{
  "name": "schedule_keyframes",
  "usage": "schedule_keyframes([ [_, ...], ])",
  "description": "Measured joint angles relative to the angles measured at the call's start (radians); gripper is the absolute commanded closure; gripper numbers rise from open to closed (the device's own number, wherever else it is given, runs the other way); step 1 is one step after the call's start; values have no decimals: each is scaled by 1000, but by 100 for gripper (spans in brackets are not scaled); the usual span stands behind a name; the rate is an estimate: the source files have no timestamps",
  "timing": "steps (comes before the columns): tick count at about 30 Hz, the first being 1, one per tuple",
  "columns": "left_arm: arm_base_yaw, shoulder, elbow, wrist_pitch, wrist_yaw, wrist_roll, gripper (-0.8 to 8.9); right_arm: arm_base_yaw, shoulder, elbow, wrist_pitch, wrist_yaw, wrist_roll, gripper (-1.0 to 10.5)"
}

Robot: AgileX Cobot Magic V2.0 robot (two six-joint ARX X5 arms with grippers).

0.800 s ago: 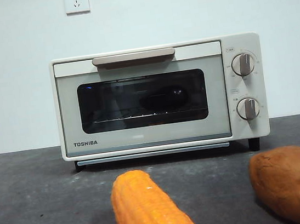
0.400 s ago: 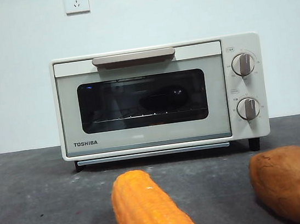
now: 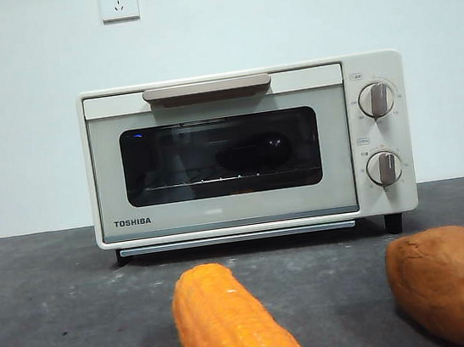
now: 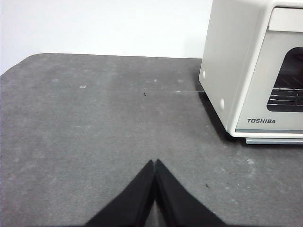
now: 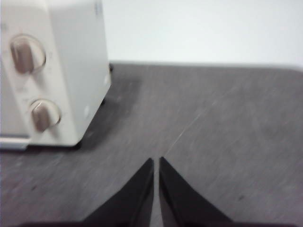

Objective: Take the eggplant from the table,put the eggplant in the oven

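Observation:
The cream-white oven [image 3: 229, 217] stands at the back of the dark grey table [image 3: 54, 317] with its glass door closed. Behind the dark glass a long dark shape, the eggplant [image 3: 251, 152], lies on the wire rack. My left gripper [image 4: 155, 163] is shut with nothing in it, above bare table off the oven's [image 4: 227, 71] plain side. Shut as well and holding nothing, my right gripper [image 5: 156, 161] hovers over the table beside the oven's [image 5: 75, 71] knob end. Neither arm shows in the front view.
An orange-yellow corn cob [image 3: 230, 323] lies at the front centre of the table. At the front right sits a brown sweet potato [image 3: 456, 281]. Two round knobs [image 3: 375, 100] are on the oven's right panel. A white wall stands behind.

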Motion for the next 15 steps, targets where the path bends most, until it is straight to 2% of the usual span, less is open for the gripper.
schedule_keyframes([
  [3,0,0,0,0,0,0,807,1,-5,0,-54,-21,24,943],
  [15,1,0,0,0,0,0,807,2,-6,0,-58,-21,35,943],
])
